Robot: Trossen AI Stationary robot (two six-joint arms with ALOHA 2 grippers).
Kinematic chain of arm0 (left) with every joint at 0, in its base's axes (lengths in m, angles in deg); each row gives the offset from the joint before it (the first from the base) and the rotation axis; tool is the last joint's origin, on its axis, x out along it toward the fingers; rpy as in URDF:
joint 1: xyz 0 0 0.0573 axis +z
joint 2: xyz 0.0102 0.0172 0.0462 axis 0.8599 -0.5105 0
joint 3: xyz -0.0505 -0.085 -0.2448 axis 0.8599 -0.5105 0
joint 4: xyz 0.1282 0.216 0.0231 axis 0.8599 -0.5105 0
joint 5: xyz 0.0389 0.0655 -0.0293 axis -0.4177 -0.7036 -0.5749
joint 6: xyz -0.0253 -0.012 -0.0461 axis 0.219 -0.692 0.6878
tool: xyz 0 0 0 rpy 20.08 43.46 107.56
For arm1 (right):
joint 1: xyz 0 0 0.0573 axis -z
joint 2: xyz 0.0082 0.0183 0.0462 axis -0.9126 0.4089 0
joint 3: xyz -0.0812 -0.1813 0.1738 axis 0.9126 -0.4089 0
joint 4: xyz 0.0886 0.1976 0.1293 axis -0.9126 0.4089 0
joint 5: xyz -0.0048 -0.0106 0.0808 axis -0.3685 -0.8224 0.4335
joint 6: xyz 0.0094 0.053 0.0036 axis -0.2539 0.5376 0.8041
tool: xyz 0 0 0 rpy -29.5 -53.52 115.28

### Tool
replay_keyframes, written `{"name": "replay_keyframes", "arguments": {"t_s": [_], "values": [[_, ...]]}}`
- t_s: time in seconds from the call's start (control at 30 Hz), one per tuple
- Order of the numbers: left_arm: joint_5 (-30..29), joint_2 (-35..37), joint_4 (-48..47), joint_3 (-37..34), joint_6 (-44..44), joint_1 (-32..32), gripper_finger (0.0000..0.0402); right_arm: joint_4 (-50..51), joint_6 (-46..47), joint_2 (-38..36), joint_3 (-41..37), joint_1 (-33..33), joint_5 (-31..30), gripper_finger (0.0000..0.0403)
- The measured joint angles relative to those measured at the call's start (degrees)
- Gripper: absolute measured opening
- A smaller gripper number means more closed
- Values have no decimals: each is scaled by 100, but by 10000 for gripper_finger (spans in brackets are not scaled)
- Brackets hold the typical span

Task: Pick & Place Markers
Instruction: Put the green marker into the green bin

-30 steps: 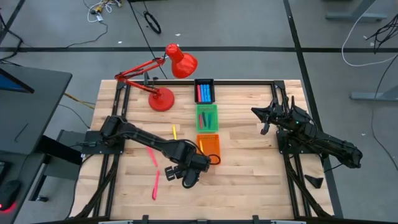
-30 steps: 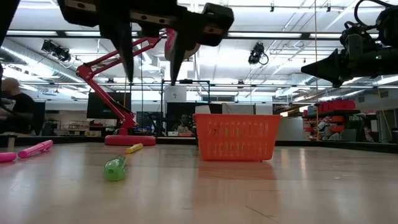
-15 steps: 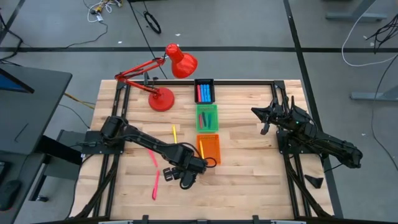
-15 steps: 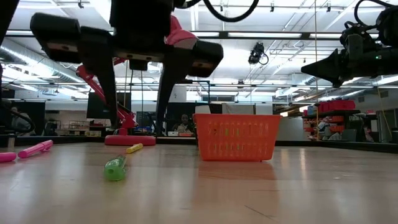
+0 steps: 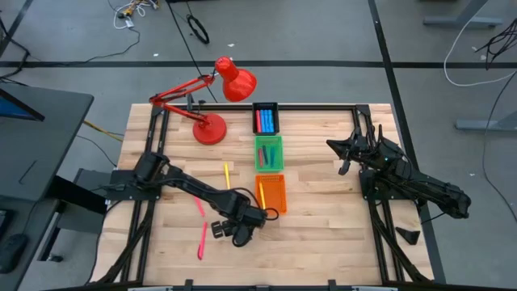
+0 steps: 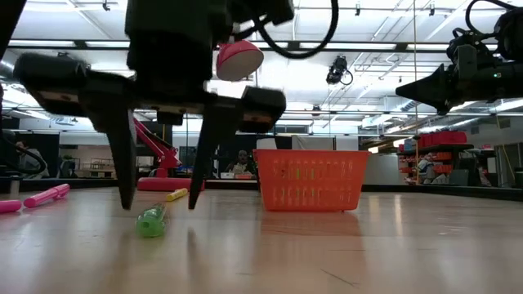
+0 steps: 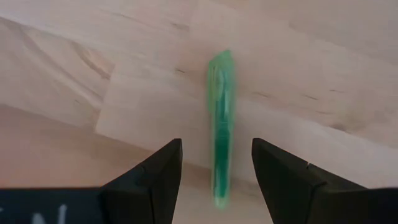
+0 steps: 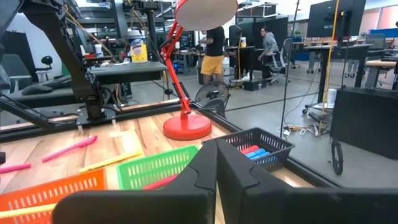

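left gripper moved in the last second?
Yes. In the low view the open left gripper has dropped to straddle the green marker on the wooden table, judged against the fixed orange mesh tray.

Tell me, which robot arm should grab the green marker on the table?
Probably the left arm. Its pincer is open right over the green marker, one finger each side. The right pincer waits, shut, far across the table.

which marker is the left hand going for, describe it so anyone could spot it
Start at the orange tray at the near end of the row of three trays. Just left of it and nearer the front table edge, the open left hand straddles a green marker lying flat. It is the only green marker loose on the wood.
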Motion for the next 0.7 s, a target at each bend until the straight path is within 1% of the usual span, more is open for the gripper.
{"name": "replay_keyframes", "arguments": {"t_s": [0.23,0.33,0.43,0.7], "values": [[17,-194,33,20,-2,24,200,0,-2,-2,0,0,0,10],[15,-198,38,20,-2,7,186,0,-2,0,0,0,0,10],[35,-205,53,22,0,7,155,0,-1,-2,0,1,0,10],[82,-212,29,20,256,8,41,0,0,-1,0,2,0,10]]}}
